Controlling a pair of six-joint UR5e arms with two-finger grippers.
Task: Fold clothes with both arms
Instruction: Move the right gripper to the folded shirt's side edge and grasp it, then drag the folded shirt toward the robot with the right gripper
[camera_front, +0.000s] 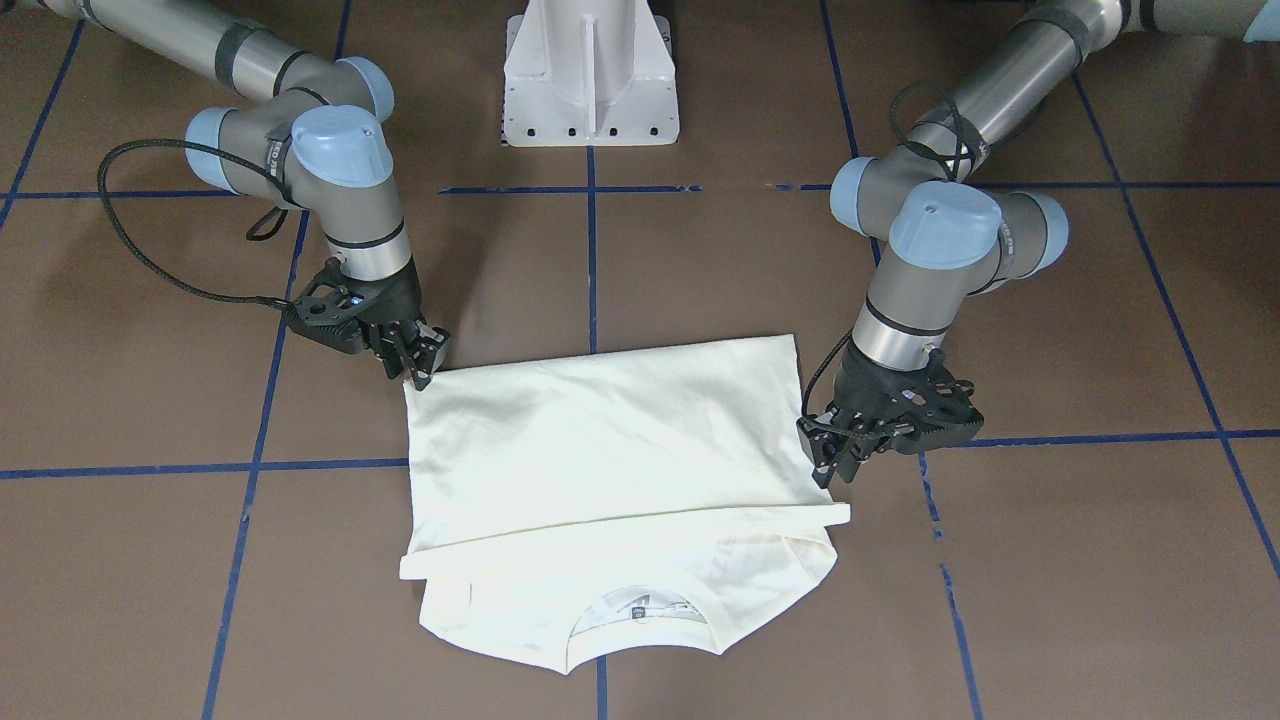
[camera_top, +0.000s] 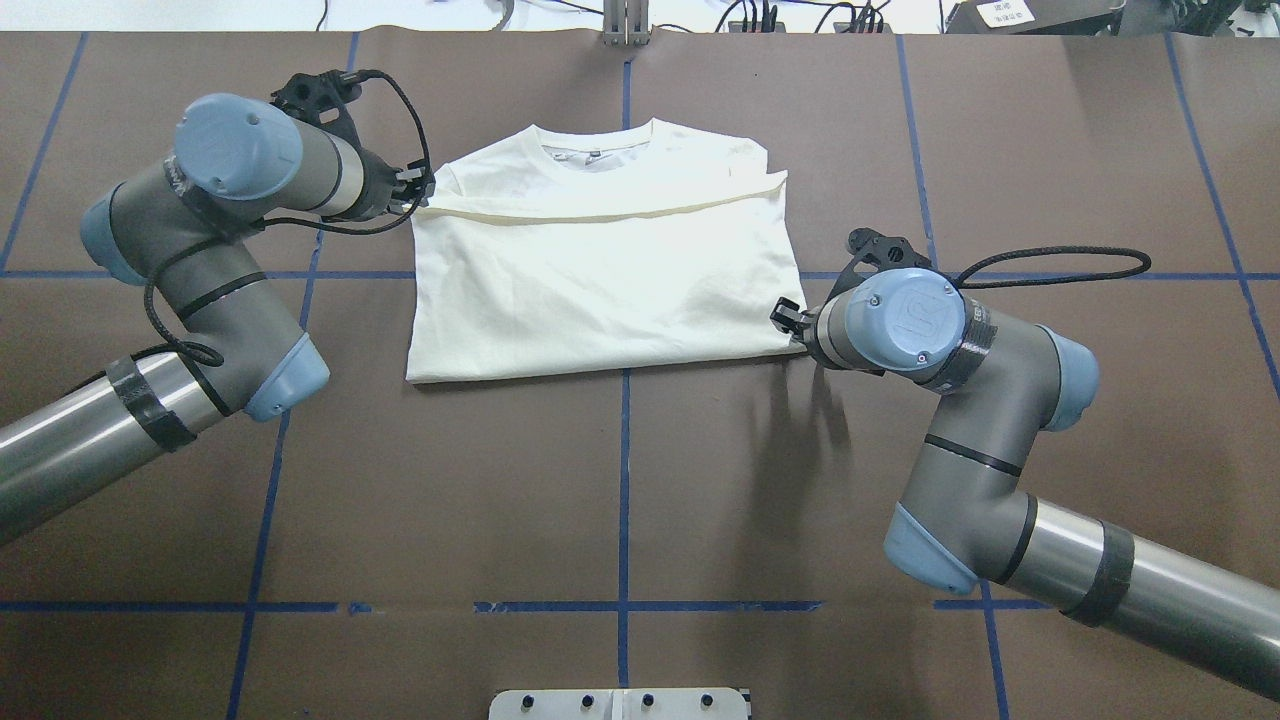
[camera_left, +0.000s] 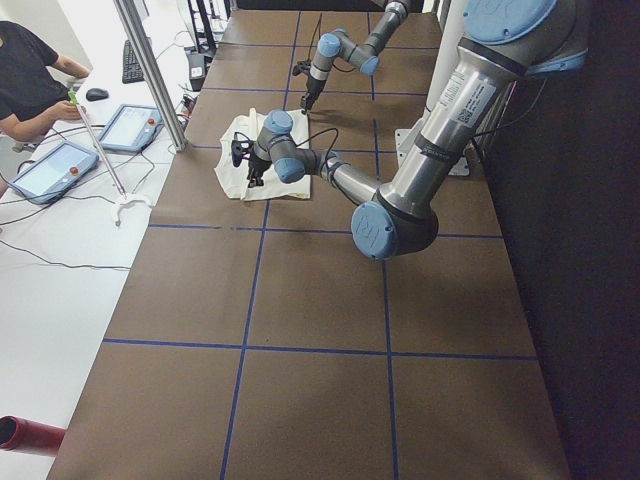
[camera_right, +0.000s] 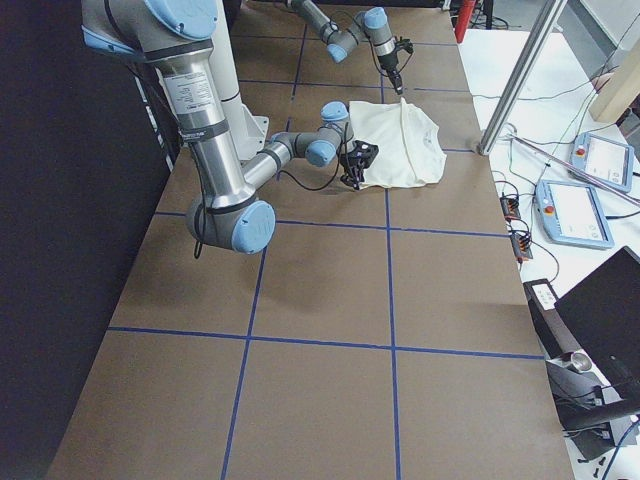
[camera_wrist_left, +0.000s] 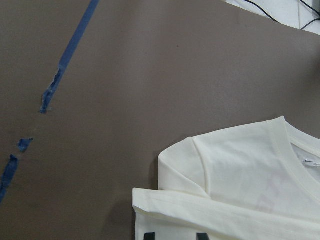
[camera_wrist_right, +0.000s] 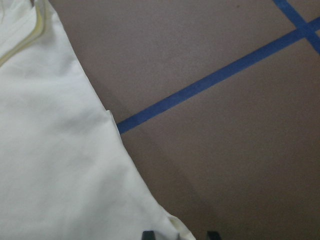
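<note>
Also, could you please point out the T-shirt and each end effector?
cream T-shirt (camera_front: 600, 440), front-facing view, folded-over lower half.
left end effector (camera_front: 835, 468), front-facing view, between its fingertips.
right end effector (camera_front: 418, 372), front-facing view, between its fingertips.

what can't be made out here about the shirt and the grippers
- shirt: the folded-over top layer hides what's beneath, in every view.
- left gripper, touching cloth or not: wrist view cuts its fingertips at the bottom edge.
- right gripper: overhead, its own wrist mostly covers it.
- side views: both grippers too small.
</note>
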